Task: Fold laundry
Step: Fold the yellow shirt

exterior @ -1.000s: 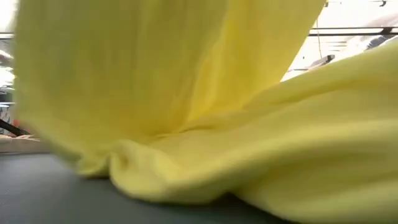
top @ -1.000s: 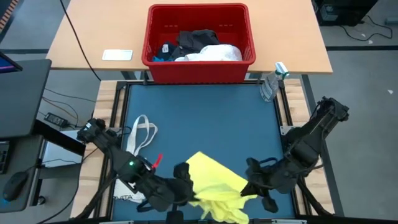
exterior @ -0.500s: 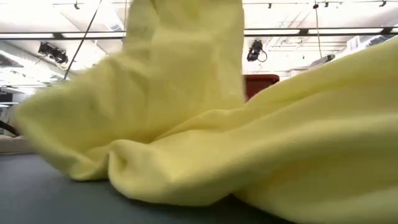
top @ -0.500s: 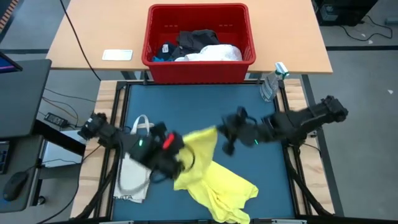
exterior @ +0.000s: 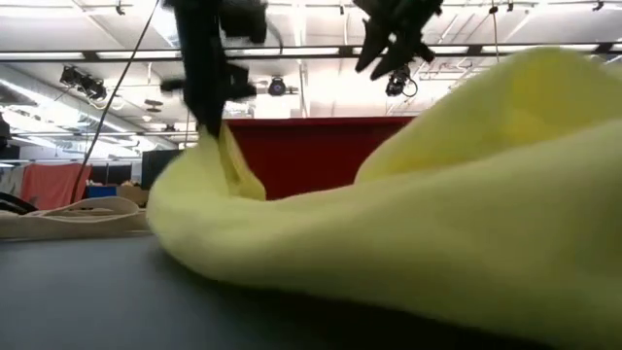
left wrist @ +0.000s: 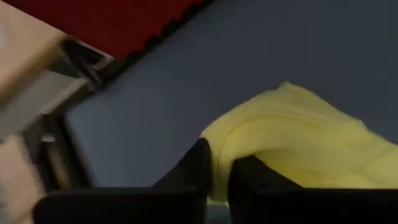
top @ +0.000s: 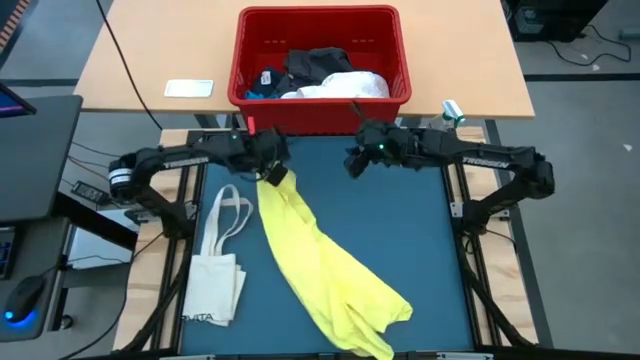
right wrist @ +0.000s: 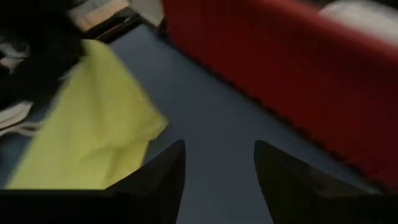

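The bright yellow garment (top: 325,265) lies as a long strip on the blue table (top: 400,230), running from the far left toward the near right corner. My left gripper (top: 270,172) is at its far end, just in front of the red bin (top: 320,112), and is shut on the cloth. My right gripper (top: 352,163) hovers open to the right of it, also near the bin, with only bare table between its fingers (right wrist: 165,177). White (top: 345,88) and dark (top: 318,63) laundry lies in the bin. My left gripper pinches the yellow garment's far end (left wrist: 231,148) between its two fingers; one layer or several, I cannot tell. The fingers come down at it from above (exterior: 209,107). That end is raised a little off the table, and the rest of the garment (exterior: 389,262) trails along the table toward the near right.
A cream tote bag (top: 215,280) lies along the table's left edge, its handles toward the far side. A clear bottle (top: 437,135) stands at the far right corner. A white card (top: 188,88) lies on the wooden table behind. Bare table shows to the right of the garment.
Both grippers have swept from the near edge to the far edge by the bin, pulling the yellow garment's end with them. The bunched cloth is now drawn out into a long strip, while its near right end has stayed put. My right gripper has let go.
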